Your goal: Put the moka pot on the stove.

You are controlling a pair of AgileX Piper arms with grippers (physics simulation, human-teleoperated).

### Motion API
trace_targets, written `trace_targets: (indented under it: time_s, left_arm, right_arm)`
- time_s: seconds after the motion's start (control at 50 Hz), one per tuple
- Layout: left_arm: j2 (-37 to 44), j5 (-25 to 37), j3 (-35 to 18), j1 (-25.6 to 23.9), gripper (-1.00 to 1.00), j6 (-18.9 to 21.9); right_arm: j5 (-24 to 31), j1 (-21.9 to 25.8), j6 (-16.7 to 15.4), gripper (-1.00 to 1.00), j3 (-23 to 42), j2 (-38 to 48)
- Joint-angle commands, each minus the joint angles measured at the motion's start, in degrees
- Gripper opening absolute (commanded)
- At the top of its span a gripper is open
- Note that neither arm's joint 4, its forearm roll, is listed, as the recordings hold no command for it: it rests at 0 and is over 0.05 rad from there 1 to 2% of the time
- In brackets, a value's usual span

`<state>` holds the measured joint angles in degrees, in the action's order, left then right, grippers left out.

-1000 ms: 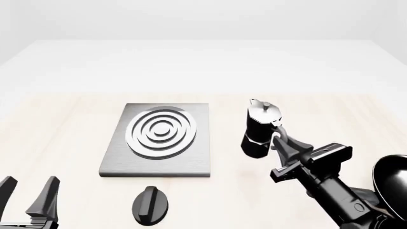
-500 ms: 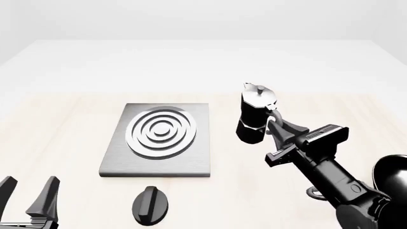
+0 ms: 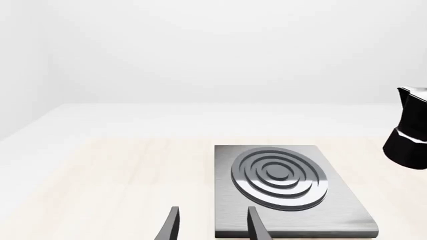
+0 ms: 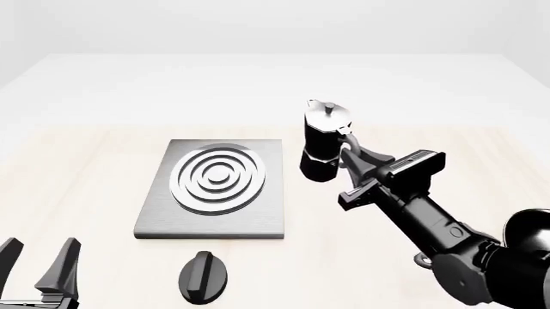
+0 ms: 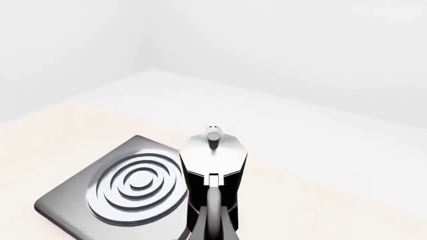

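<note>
The moka pot (image 4: 324,143), black with a silver lid, hangs in the air just right of the stove (image 4: 215,188), tilted a little. My right gripper (image 4: 352,154) is shut on its side handle. In the right wrist view the moka pot (image 5: 213,172) fills the centre, with the stove (image 5: 117,192) below and beside it. In the left wrist view the moka pot (image 3: 410,132) shows at the edge, beyond the stove (image 3: 283,187). My left gripper (image 4: 36,261) rests open at the front left corner, its fingers (image 3: 172,225) apart and empty.
A black oval knob (image 4: 203,277) lies on the table in front of the stove. A black pan (image 4: 529,232) peeks in at the right edge, behind my right arm. The wooden table (image 4: 86,167) extends left of the stove.
My right gripper has lifted the moka pot off the table and carried it up and left, toward the stove's right edge. The left arm has not moved.
</note>
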<state>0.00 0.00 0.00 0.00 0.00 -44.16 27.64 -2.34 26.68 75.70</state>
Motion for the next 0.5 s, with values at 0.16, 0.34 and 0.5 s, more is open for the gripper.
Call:
trace_targets:
  time_s: [0.16,0.34,0.5]
  left_arm:
    - [0.0,0.0,0.0,0.0,1.00,0.0]
    - [0.0,0.0,0.0,0.0,1.00,0.0]
    - [0.0,0.0,0.0,0.0,1.00,0.0]
  right_arm:
    - [-1.9,2.8,1.0,-1.00,6.0,6.1]
    - [-2.8,3.6,1.2,-1.00,8.1,8.9]
    - [-3.2,4.6,1.4,-1.00,10.0,10.8]
